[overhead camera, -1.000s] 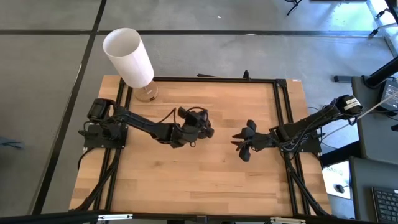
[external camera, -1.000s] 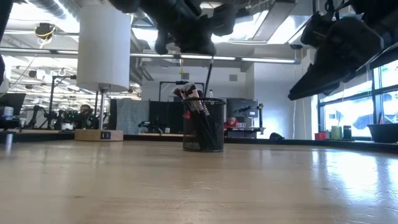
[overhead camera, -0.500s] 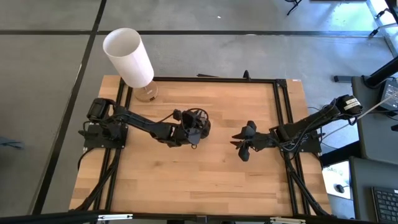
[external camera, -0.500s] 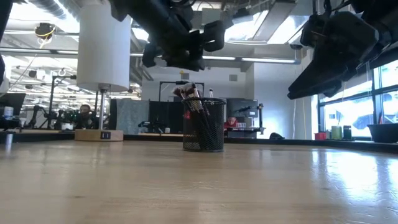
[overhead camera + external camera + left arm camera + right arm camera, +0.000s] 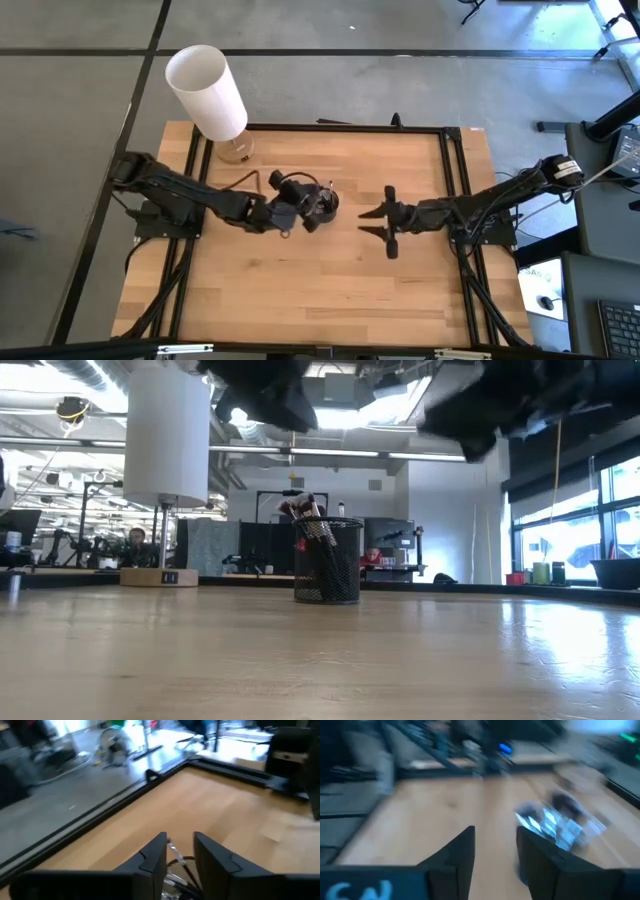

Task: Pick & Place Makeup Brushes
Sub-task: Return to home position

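We judge placing done; step in hand is retreat to rest.
- Left gripper [image 5: 180, 838]: high, just beside mesh holder [image 5: 327, 565]; jaws narrow, empty.
- Right gripper [image 5: 495, 832]: well apart, over bare surface [image 5: 330, 285]; jaws parted, empty.
- Makeup brushes [image 5: 303, 510]: bunched in holder, leaning, ends above rim.
- We advise raising left arm clear before swinging, so protruding handles are not snagged.
- Holder: black wire mesh, cylindrical, likely light.
- Surface: pale smooth wood.

floor [image 5: 80, 150]: grey concrete | table [image 5: 300, 290]: pale wood, black frame | lamp [image 5: 205, 90]: white shade | windows [image 5: 565, 545]: bright
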`<action>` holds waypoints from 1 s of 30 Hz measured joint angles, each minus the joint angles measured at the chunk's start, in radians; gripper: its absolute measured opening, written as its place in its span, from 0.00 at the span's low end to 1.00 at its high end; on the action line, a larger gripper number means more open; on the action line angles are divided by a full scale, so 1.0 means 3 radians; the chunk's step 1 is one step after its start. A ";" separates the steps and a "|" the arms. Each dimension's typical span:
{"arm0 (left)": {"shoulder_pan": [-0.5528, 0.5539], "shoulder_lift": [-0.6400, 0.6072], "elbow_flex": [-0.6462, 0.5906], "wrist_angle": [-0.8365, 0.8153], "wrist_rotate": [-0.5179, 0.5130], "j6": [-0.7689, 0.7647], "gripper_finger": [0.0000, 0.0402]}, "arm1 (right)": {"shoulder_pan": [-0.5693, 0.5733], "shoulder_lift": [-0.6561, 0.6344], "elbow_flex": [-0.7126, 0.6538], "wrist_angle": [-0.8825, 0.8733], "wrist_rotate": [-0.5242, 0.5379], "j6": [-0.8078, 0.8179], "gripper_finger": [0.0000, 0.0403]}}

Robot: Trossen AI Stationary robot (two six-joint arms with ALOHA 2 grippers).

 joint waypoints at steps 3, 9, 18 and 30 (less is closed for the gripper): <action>-0.0011 -0.0201 -0.0311 0.0453 0.0145 0.0357 0.19 | -0.0066 -0.0001 0.0000 0.0266 -0.0402 -0.0180 0.31; 0.0182 -0.0734 -0.1221 0.1774 0.0633 0.0951 0.12 | -0.0203 -0.0252 0.0000 0.0046 -0.1221 -0.0562 0.17; 0.0560 -0.1756 -0.2325 0.2575 0.1585 0.1589 0.03 | -0.0619 -0.1184 -0.0001 -0.0743 -0.1593 -0.0783 0.03; 0.0767 -0.2822 -0.3187 0.2601 0.2120 0.1550 0.00 | -0.0812 -0.2066 -0.0326 -0.0999 -0.1776 -0.0334 0.01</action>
